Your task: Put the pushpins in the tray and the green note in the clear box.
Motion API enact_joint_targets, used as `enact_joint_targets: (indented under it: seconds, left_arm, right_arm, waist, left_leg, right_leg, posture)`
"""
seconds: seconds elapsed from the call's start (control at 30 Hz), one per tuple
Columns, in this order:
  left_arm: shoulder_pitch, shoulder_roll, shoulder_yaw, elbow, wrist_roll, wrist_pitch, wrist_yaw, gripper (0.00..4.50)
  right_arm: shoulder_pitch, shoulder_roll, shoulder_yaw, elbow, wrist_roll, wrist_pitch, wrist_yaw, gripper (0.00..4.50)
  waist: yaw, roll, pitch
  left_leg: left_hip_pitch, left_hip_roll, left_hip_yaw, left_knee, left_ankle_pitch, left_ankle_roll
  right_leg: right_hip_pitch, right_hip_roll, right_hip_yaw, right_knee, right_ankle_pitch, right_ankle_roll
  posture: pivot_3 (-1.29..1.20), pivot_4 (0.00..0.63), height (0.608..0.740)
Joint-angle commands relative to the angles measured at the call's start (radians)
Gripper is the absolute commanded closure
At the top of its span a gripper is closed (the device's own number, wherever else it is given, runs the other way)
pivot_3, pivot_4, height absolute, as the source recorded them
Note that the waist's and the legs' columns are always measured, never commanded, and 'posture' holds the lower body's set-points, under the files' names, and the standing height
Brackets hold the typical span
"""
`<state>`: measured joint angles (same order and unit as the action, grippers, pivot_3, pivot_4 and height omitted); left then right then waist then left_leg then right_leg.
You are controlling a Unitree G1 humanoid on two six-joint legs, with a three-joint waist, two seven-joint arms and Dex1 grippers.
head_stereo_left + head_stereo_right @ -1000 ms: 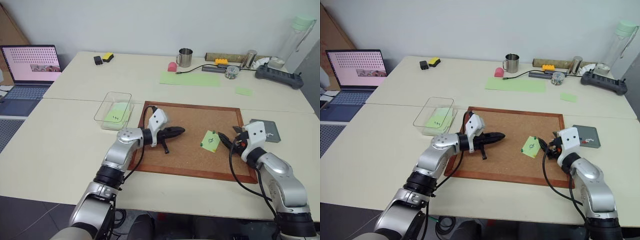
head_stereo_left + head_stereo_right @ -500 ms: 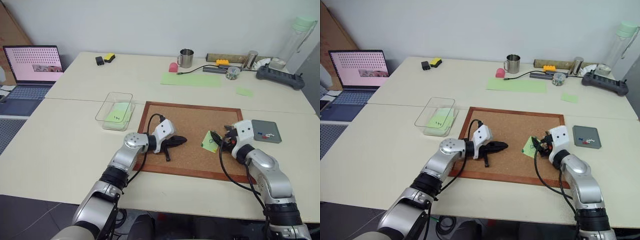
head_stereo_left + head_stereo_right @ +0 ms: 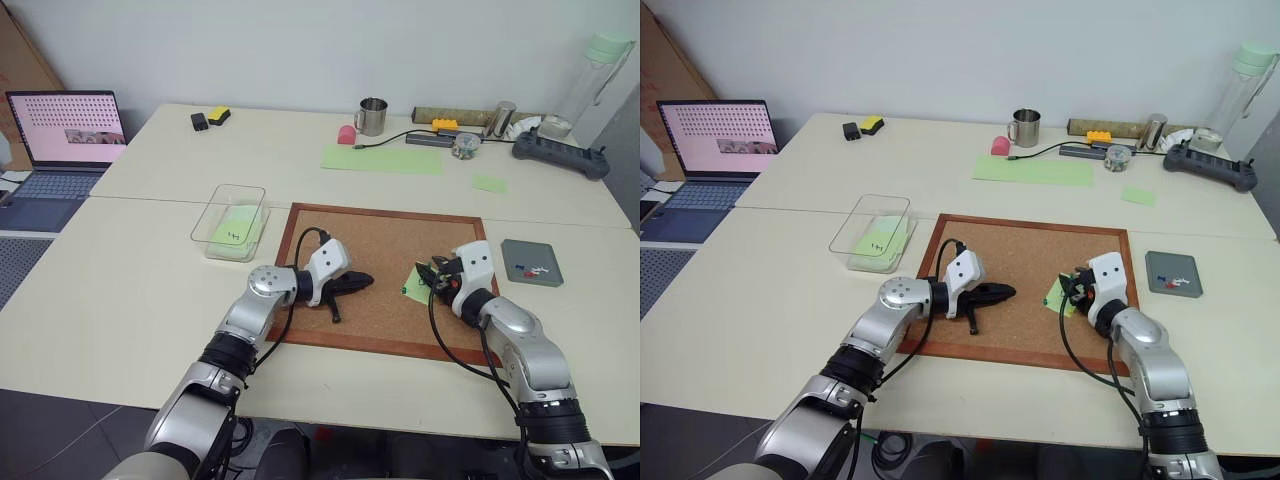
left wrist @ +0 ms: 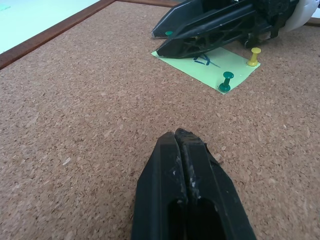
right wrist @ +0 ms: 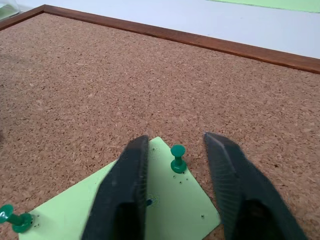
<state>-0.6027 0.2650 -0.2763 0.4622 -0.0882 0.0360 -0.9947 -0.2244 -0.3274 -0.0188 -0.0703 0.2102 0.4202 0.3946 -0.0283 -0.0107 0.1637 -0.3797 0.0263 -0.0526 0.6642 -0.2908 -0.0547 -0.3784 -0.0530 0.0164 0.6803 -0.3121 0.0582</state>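
Corkboard (image 3: pixel 370 245) on cream table, green note (image 4: pixel 210 65) pinned near its right edge.
Right gripper (image 5: pixel 175 165) fingers apart, straddling green pushpin (image 5: pixel 177 158) to pull it; left gripper (image 4: pixel 181 137) closed, idle.

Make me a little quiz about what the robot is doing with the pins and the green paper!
1. True or false: the green note lies in the clear box.
2. The right gripper has its fingers either side of what? A) a green pushpin B) a mug C) the tray
3. What surface is the note pinned to?

Key:
1. False, it is on the corkboard.
2. A
3. The corkboard.
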Motion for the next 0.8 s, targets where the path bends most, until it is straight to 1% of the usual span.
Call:
enact_joint_targets:
  seconds: [0.03,0.07,0.1,0.17,0.3,0.5,0.8]
  left_arm:
    - [0.017,-0.002,-0.015,0.002,0.017,0.008,-0.005,4.50]
    - [0.018,-0.002,-0.015,0.000,0.017,0.008,-0.004,4.50]
    - [0.019,-0.002,-0.015,-0.002,0.017,0.009,-0.004,4.50]
    - [0.020,-0.001,-0.015,-0.003,0.018,0.010,-0.003,4.50]
    - [0.016,-0.001,-0.015,0.001,0.020,0.011,-0.002,4.50]
    - [0.015,0.005,-0.020,0.004,0.023,0.024,-0.012,4.50]
    - [0.024,0.007,-0.032,-0.001,0.033,0.048,-0.021,4.50]
  right_arm:
    - [-0.014,0.003,-0.004,-0.009,-0.001,-0.021,0.005,3.87]
    - [-0.014,0.005,-0.005,-0.011,-0.001,-0.022,0.003,4.03]
    - [-0.013,0.007,-0.006,-0.012,-0.001,-0.026,0.000,4.28]
    - [-0.011,0.009,-0.008,-0.018,0.001,-0.028,-0.002,4.48]
    - [-0.012,0.013,-0.017,-0.031,0.017,-0.032,0.004,4.48]
    - [0.001,0.023,-0.048,-0.109,0.065,-0.030,0.020,4.48]
    - [0.023,-0.001,-0.065,-0.200,0.115,0.010,0.051,4.48]
  waist:
    - [0.000,0.000,0.000]
    - [0.000,0.000,0.000]
    - [0.000,0.000,0.000]
    - [0.000,0.000,0.000]
    - [0.000,0.000,0.000]
    - [0.000,0.000,0.000]
    - [-0.001,0.000,0.000]
  left_leg:
    - [0.000,0.000,0.000,0.000,0.000,0.000]
    - [0.000,0.000,0.000,0.000,0.000,0.000]
    - [0.000,0.000,0.000,0.000,0.000,0.000]
    - [0.000,0.000,0.000,0.000,0.000,0.000]
    - [0.000,0.000,0.000,0.000,0.000,0.000]
    - [0.000,0.000,0.000,0.000,0.000,0.000]
    - [0.000,0.000,0.000,0.000,0.000,0.000]
  right_leg:
    - [0.000,0.000,0.000,0.000,0.000,0.000]
    - [0.000,0.000,0.000,0.000,0.000,0.000]
    - [0.000,0.000,0.000,0.000,0.000,0.000]
    - [0.000,0.000,0.000,0.000,0.000,0.000]
    - [0.000,0.000,0.000,0.000,0.000,0.000]
    - [0.000,0.000,0.000,0.000,0.000,0.000]
    - [0.000,0.000,0.000,0.000,0.000,0.000]
  posture:
    - [0.00,0.150,0.740]
    - [0.00,0.150,0.740]
    - [0.00,0.150,0.740]
    - [0.00,0.150,0.740]
    - [0.00,0.150,0.740]
    - [0.00,0.150,0.740]
    - [0.00,0.150,0.740]
